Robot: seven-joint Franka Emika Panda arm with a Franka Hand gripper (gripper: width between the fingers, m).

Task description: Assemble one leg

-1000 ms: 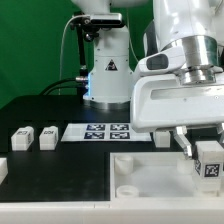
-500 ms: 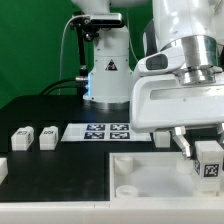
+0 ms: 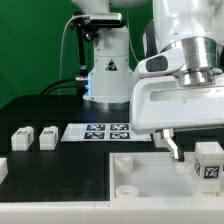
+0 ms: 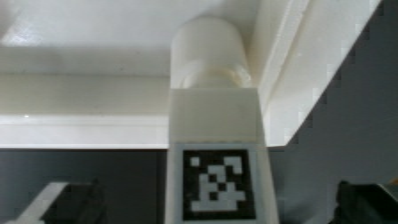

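Note:
The leg (image 3: 209, 160), a small white block with a black-and-white tag, stands at a corner of the large white panel (image 3: 150, 178) at the exterior view's right. My gripper (image 3: 203, 150) is around the leg and open. One finger (image 3: 175, 146) stands clear of the leg; the other is out of that view. In the wrist view the leg (image 4: 217, 110) sits between my gripper (image 4: 214, 205)'s fingertips (image 4: 64, 203), with a dark gap on each side. Its rounded end is down in the socket at the panel's corner.
Two more tagged legs (image 3: 20, 138) (image 3: 47, 136) stand on the black table at the exterior view's left, another (image 3: 2, 168) at the left edge, one (image 3: 160, 140) behind the panel. The marker board (image 3: 100, 131) lies mid-table. The robot base (image 3: 105, 75) stands behind.
The jaws have opened: the visible finger moved toward the exterior view's left, away from the leg. The leg has stayed at the panel's corner.

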